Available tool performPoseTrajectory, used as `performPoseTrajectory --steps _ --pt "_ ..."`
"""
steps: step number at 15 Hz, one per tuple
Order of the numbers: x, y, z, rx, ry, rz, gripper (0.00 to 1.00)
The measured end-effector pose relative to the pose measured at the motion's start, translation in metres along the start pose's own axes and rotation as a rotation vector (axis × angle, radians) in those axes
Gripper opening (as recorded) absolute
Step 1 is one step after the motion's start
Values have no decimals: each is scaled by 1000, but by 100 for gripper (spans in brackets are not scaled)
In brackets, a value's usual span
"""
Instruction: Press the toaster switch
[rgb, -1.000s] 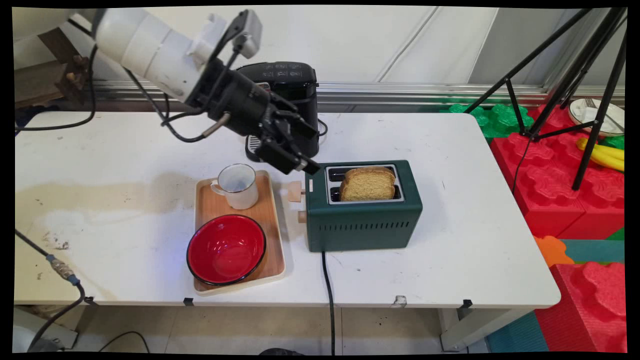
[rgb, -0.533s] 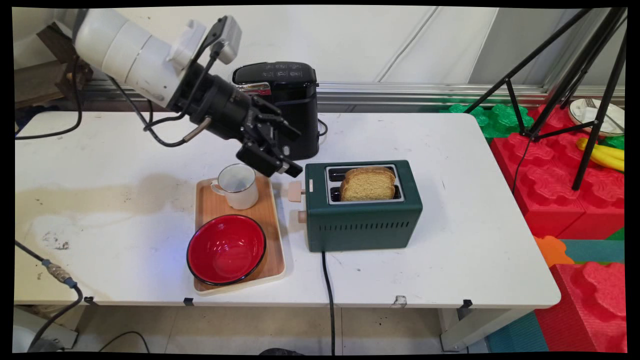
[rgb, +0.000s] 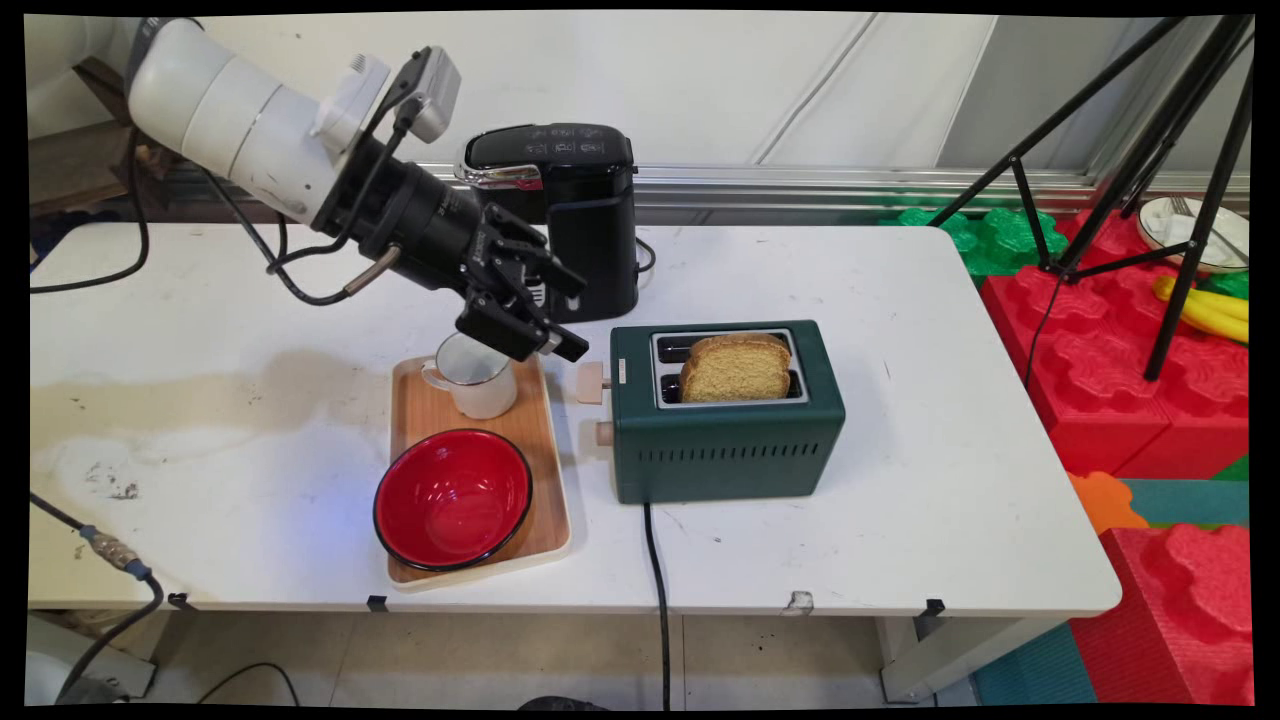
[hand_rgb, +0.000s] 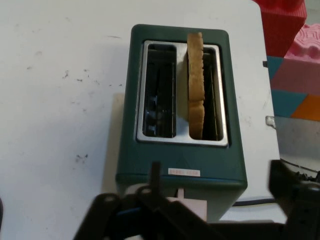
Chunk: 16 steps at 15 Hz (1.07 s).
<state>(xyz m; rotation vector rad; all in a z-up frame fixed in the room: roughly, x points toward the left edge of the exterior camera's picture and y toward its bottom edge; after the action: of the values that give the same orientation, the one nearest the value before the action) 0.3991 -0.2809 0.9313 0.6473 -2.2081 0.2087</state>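
Tool above white mug

Bright, even light across the white table, coming from above, shadows soft and short. A pale shadow sits under the arm, left of the wooden tray; the green toaster drops a faint one at its base. Straight lines bow slightly toward the main view's corners. In the hand view the toaster is fairly sharp, the near linkage dark and soft.
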Motion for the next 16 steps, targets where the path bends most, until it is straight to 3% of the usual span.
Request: performPoseTrajectory --steps 16 --pt "-21 4 24 13 -37 -36 0"
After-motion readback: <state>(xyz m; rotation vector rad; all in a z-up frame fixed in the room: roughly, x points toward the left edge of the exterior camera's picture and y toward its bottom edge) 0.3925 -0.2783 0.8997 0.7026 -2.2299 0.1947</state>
